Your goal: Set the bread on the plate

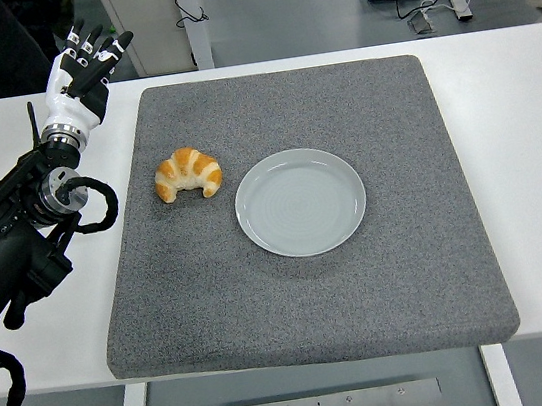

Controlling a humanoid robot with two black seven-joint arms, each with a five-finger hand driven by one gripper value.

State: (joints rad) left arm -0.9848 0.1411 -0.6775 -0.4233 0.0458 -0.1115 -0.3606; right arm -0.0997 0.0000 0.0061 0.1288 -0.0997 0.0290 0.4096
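Bread (187, 173) | on mat, 9 o'clock of empty plate (300, 202), apart | left hand (82, 76) at 10 o'clock, fingers spread, holding nothing | placement not begun

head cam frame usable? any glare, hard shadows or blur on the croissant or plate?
Head view: sharp overall, lighting even and diffuse; croissant crisp with only a faint contact shadow on the grey mat; plate shows a soft sheen, no blown-out glare; left hand in focus, no motion blur.

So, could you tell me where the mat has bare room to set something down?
The grey foam mat is bare along its near edge, far edge and right of the pale round plate. The golden croissant crowds the plate's left.
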